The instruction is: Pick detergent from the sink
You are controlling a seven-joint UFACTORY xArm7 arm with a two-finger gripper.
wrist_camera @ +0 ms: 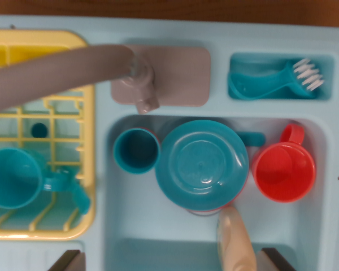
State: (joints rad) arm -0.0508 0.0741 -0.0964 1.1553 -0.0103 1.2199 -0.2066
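1. The hand (169, 264) is hanging open above the sink (327, 226), fingers (68, 261) spread wide apart.
2. The detergent (235, 243) is lying in the sink, touching the teal plate (200, 165), beside the red cup (283, 171).

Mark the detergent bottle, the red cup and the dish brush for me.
detergent bottle (235, 240), wrist view, on its cream body near the bottom edge.
red cup (283, 172), wrist view, inside its open bowl.
dish brush (308, 75), wrist view, on its white bristles.
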